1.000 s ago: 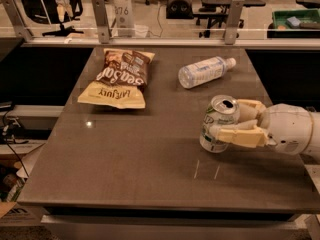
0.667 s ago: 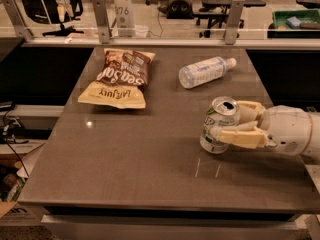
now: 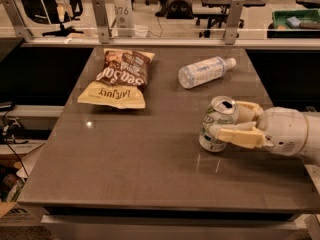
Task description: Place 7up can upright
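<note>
The 7up can (image 3: 216, 122) is silvery-white with green marks and an open pull-tab top. It stands nearly upright on the grey-brown table (image 3: 135, 159), right of centre, leaning slightly. My gripper (image 3: 231, 120) reaches in from the right edge. Its cream fingers (image 3: 235, 135) are opening around the can's body, one in front and one behind.
A clear plastic water bottle (image 3: 205, 71) with a white cap lies on its side at the back right. A brown and yellow chip bag (image 3: 118, 79) lies flat at the back left. A metal rail with posts (image 3: 100, 20) runs behind the table.
</note>
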You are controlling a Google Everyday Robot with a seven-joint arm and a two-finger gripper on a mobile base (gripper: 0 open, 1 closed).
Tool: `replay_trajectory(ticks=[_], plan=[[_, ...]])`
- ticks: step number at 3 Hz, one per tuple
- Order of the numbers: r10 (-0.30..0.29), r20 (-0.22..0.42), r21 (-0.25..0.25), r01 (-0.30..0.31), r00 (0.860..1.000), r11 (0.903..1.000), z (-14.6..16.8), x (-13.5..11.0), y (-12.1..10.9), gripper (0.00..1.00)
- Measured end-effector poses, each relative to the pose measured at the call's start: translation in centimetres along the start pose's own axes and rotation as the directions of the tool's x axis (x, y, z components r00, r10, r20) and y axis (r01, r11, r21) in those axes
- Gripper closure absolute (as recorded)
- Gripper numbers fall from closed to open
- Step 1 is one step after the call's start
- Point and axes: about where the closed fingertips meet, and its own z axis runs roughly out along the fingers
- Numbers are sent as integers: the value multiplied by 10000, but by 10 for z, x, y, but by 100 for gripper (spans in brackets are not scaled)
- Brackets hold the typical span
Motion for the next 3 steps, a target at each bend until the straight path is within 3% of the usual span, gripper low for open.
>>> replay_trajectory(ticks=[1,2,3], plan=[[-12,-2,-41,12,10000,10000,2,-1,1,14],[-22,-2,-86,22,10000,10000,4,-1,1,0],[-23,-2,-88,23,10000,10000,4,-1,1,0]])
